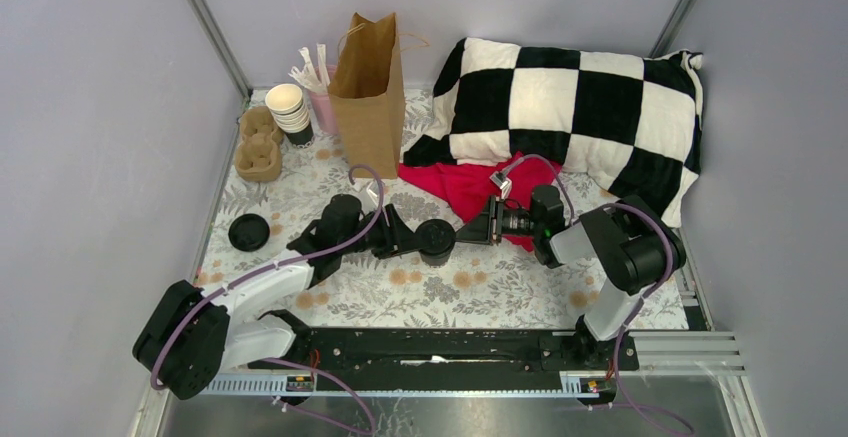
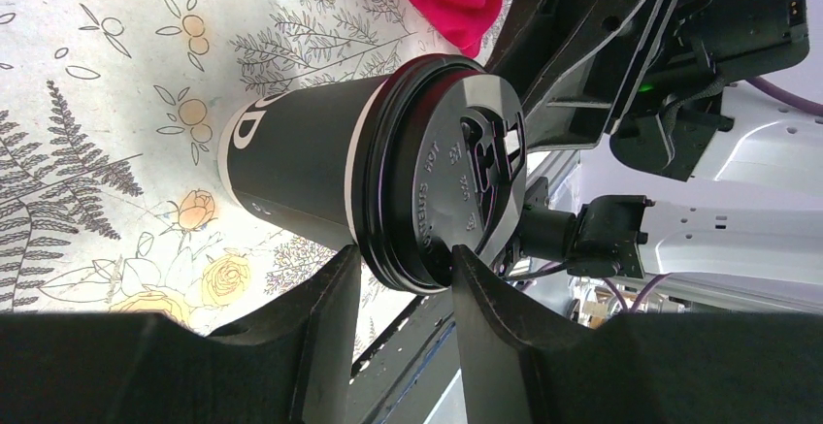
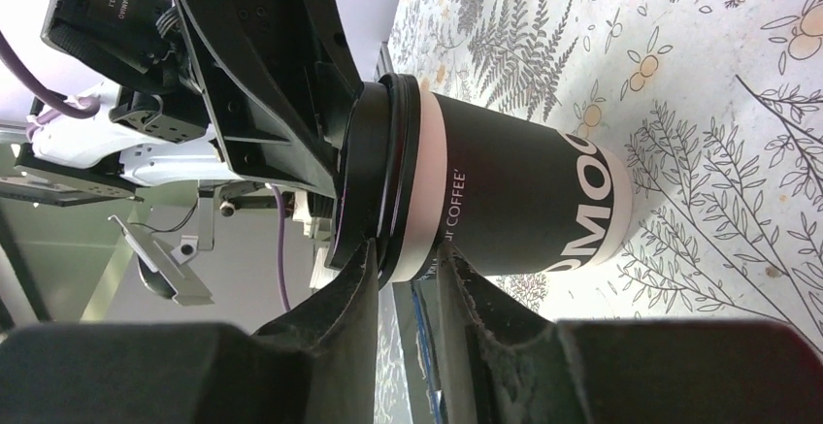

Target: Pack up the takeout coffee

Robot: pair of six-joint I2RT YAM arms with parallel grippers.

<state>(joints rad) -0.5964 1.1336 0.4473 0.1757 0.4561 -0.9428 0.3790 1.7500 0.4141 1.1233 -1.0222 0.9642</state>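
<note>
Takeout coffee [image 1: 436, 241] stands upright on the table [image 1: 500, 292], well apart from the brown paper bag [image 1: 368, 97]. Your left gripper [image 2: 406, 267] and right gripper [image 3: 406, 264], jaws part-closed, each nip its lid [image 2: 456, 167] rim from opposite sides, probably to seat the lid before packing.

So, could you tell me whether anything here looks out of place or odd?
Nothing spilled; the coffee stands upright, lidded. Odd: the left gripper and the right gripper straddle its lid rim from opposite sides, and a spare lid lies alone, far left.
</note>
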